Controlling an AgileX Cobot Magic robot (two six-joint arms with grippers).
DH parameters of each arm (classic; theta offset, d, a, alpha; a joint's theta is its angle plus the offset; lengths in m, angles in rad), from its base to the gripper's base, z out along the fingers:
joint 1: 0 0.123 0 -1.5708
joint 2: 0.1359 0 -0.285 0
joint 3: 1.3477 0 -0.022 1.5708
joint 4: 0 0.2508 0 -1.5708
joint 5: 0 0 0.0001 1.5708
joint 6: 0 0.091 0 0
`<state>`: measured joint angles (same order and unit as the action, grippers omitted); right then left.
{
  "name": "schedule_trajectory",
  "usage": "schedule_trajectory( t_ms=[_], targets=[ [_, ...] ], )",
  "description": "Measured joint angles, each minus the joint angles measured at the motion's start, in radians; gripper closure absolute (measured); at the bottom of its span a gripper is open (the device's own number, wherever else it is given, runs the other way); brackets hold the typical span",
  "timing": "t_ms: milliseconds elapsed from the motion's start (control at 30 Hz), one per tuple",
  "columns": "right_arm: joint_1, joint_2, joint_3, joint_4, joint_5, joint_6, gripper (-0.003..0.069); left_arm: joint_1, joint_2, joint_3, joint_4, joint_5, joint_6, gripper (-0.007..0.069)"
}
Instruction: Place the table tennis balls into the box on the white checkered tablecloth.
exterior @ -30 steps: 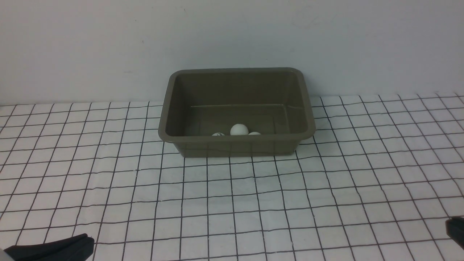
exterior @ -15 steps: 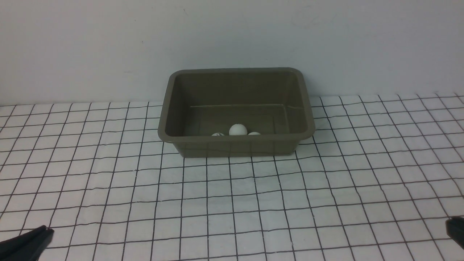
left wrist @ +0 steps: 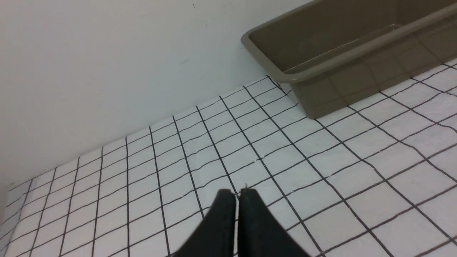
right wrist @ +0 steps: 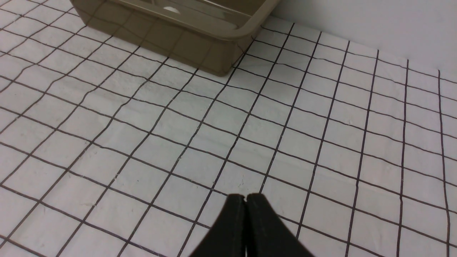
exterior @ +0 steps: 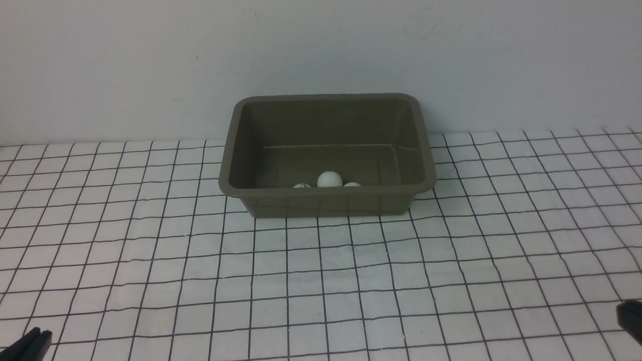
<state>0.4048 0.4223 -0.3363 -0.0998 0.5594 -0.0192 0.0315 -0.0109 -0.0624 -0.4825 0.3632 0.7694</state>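
Observation:
The olive-brown box stands on the white checkered tablecloth against the back wall. Three table tennis balls lie inside it near its front wall: a middle ball, a left ball with a dark mark, and a right ball; the left and right ones are mostly hidden by the rim. My left gripper is shut and empty, well above the cloth at the near left corner. My right gripper is shut and empty at the near right edge. The box also shows in the left wrist view and the right wrist view.
A plain white wall rises directly behind the box. The cloth is slightly wrinkled in front of the box.
My left gripper has drawn back toward the near left corner of the front view, now barely showing. The middle ball has not moved. The right gripper has not moved.

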Motion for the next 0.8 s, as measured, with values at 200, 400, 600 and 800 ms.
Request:
schedule_trajectory(
  t_ms=[200, 400, 600, 800],
  targets=[
    [0.0, 0.0, 0.0, -0.001, 0.0, 0.0, 0.0672, 0.0, 0.0, 0.001, -0.026, -0.13, 0.008, 0.0629],
    [0.0, 0.0, 0.0, -0.002, 0.001, 0.0, 0.0672, 0.0, 0.0, 0.001, -0.045, -0.304, -0.024, 0.0629],
    [0.0, 0.0, 0.0, -0.002, 0.002, 0.0, 0.0672, 0.033, 0.0, 0.034, 0.238, -0.242, -0.342, 0.0629],
    [0.0, 0.0, 0.0, -0.002, 0.002, 0.0, 0.0672, 0.079, 0.0, 0.091, 0.368, -0.131, -0.655, 0.0629]
  ],
)
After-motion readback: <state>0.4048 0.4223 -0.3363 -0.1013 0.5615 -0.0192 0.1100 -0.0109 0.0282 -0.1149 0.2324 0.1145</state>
